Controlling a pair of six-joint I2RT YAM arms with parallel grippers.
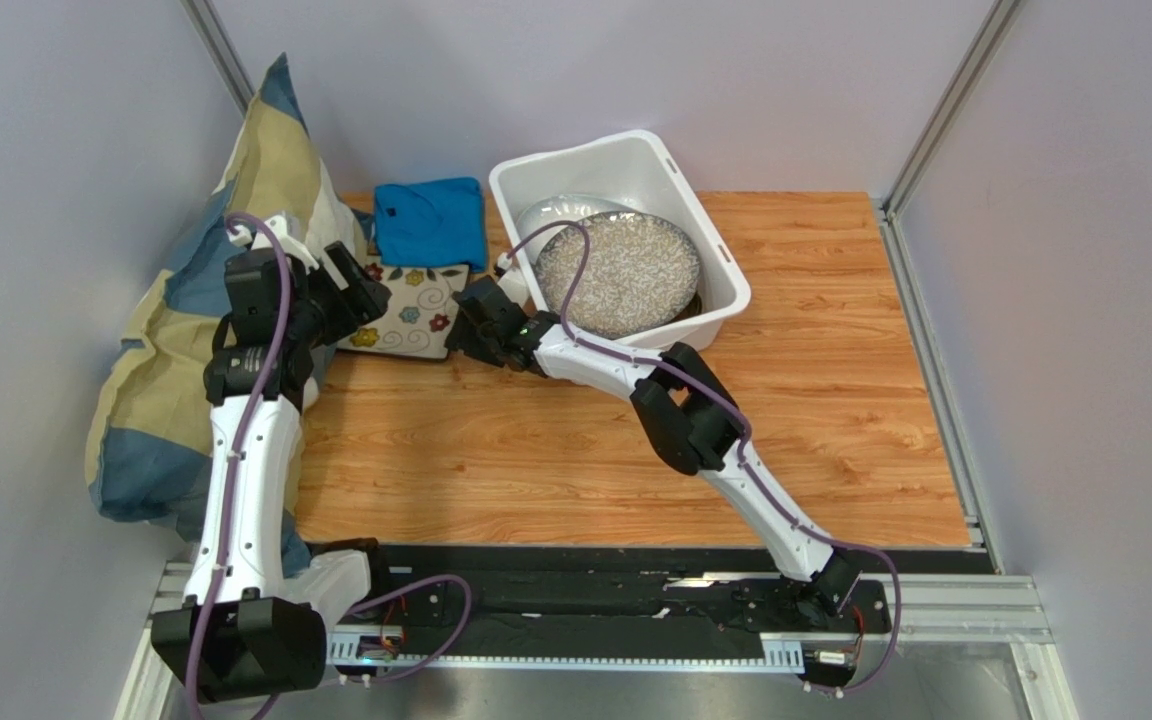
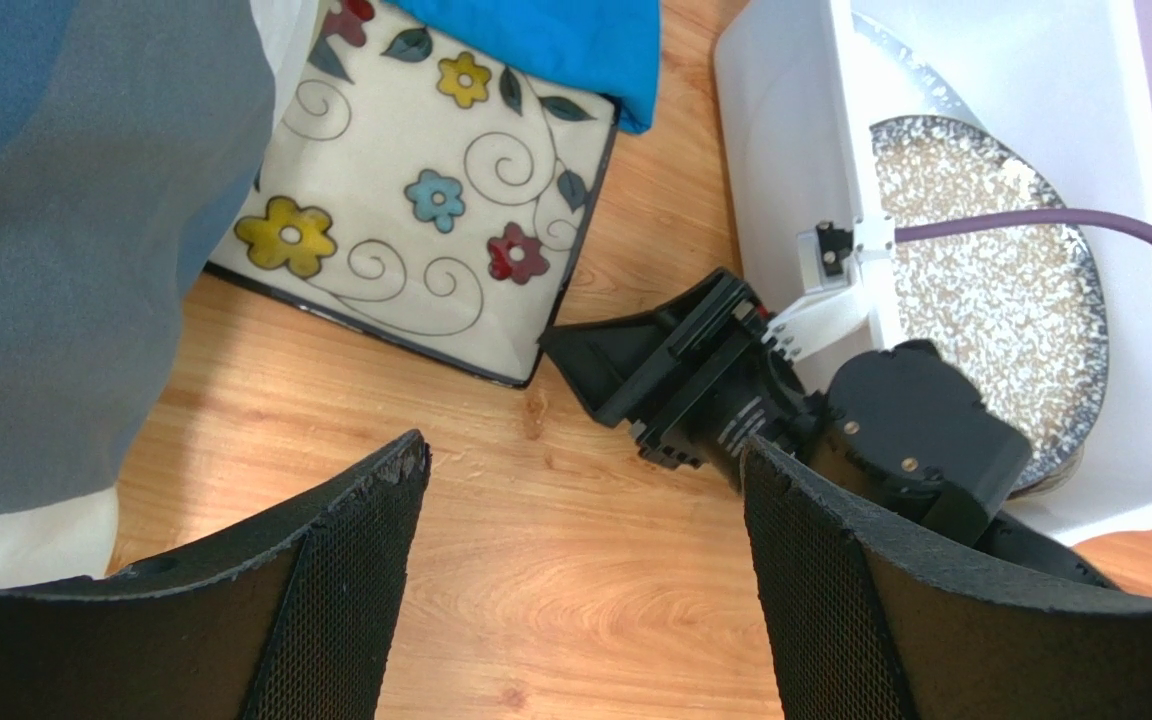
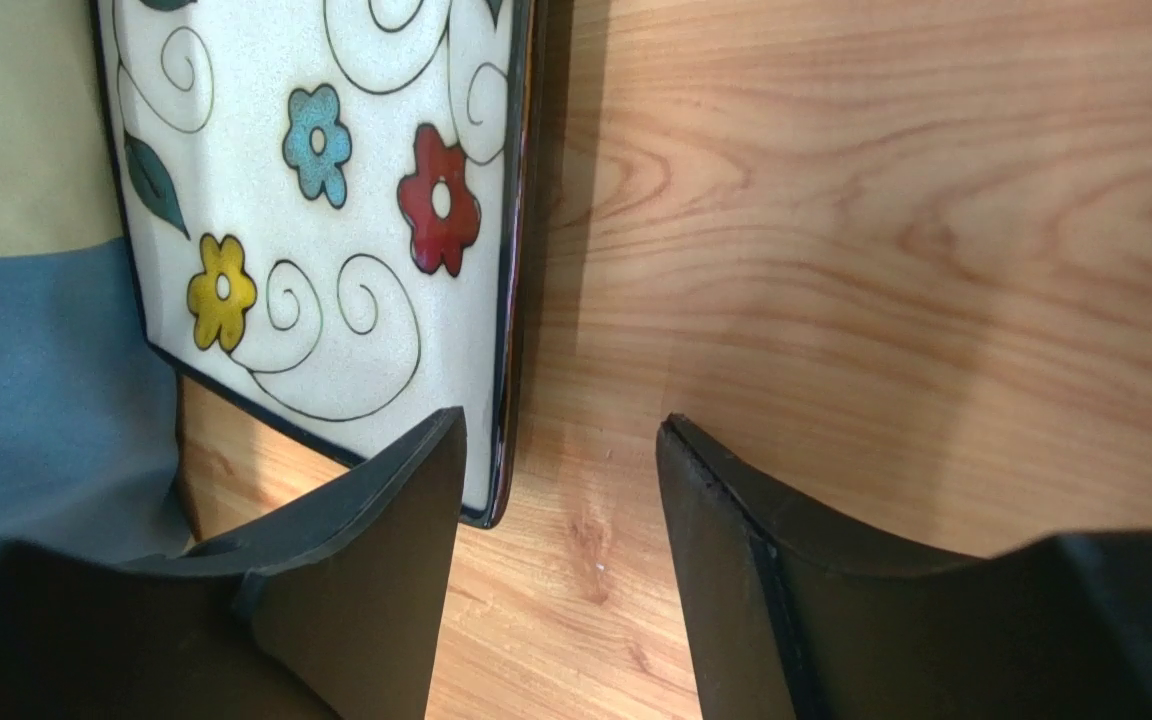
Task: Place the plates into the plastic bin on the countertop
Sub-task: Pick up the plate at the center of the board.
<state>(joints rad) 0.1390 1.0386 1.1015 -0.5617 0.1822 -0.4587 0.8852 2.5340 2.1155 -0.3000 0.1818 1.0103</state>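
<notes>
While the floral square plate point(image 1: 409, 308) lies flat at the far left of the bench point(image 1: 537, 450), just left of the plastic bin point(image 1: 713, 222), its far edge is overlapped by a folded blue cloth point(image 1: 432, 221) and a blue-and-cream cushion point(image 1: 162, 345) is pressed against its left side. The right tool point(image 3: 560, 435) is held low at the plate's near right corner with jaws parted, and the dark rim is seen just inside one finger; whether it is touched cannot be told. The left tool point(image 2: 582, 465) is held above the bench near the plate, spread wide and empty. A grey-speckled round plate point(image 1: 620, 273) is seen inside the bin, over what seems to be a second, paler plate.
</notes>
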